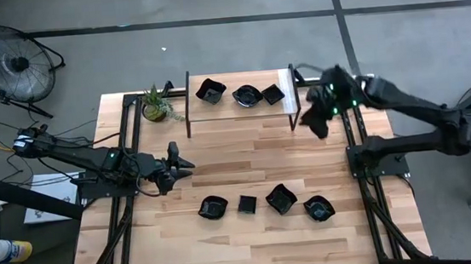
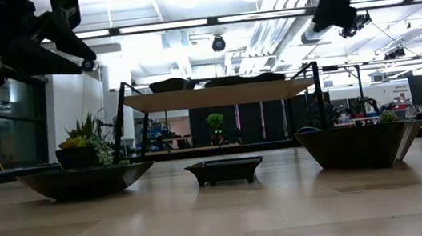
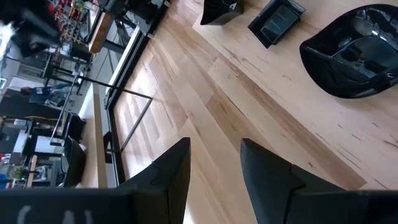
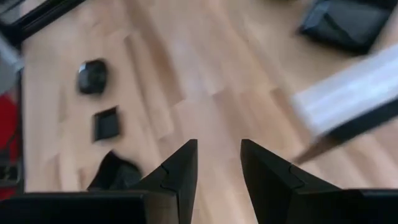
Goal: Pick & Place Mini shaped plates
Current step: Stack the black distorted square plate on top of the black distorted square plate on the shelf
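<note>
- Wooden table [image 1: 255, 156] across frame centre, shelf [image 1: 242, 110] upper middle with three plates [image 1: 247, 95].
- Four more plates [image 1: 281, 198] in lower-centre row.
- Right gripper [image 1: 316, 123] spread, empty, beside shelf; best lowered squarely over one rim.
- Left gripper [image 1: 185, 164] spread, empty, centre-left.

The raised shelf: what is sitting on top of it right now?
Three black plates sit in a row on the shelf. The table beneath it is hidden from above; the low view shows nothing under it.
</note>
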